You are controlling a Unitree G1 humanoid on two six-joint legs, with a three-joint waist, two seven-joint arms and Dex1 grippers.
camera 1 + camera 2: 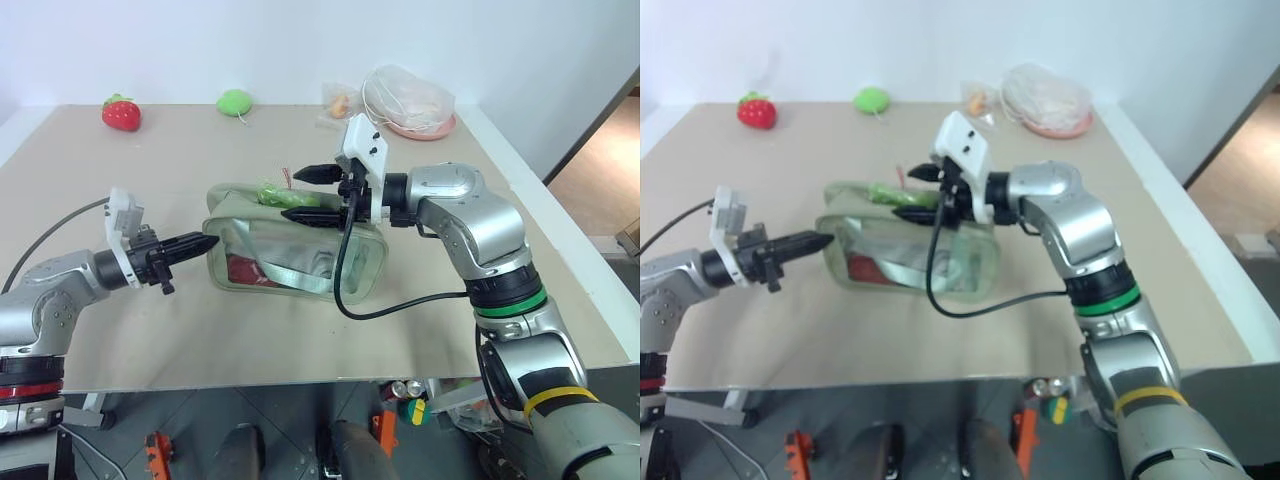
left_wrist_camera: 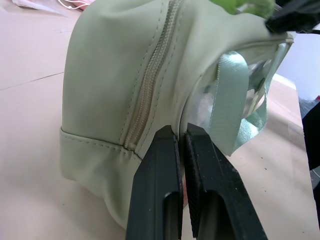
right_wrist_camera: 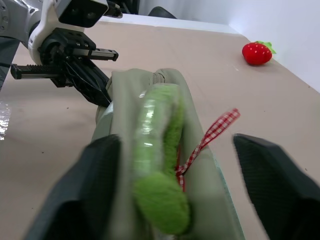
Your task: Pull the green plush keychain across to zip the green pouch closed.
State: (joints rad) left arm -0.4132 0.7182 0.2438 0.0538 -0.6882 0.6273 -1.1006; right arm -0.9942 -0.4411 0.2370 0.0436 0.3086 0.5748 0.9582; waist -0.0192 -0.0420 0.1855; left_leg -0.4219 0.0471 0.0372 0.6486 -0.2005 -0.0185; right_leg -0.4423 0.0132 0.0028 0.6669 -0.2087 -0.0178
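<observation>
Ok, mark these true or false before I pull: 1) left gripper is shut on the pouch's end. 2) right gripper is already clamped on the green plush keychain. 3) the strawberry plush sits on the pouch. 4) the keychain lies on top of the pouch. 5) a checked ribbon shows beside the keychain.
1) True: the left gripper is shut on the end of the green pouch.
2) False: the right gripper has its fingers either side of the green plush keychain, not touching.
3) False: the strawberry plush lies far off near the table's back edge.
4) True.
5) True: red-and-white ribbon.
</observation>
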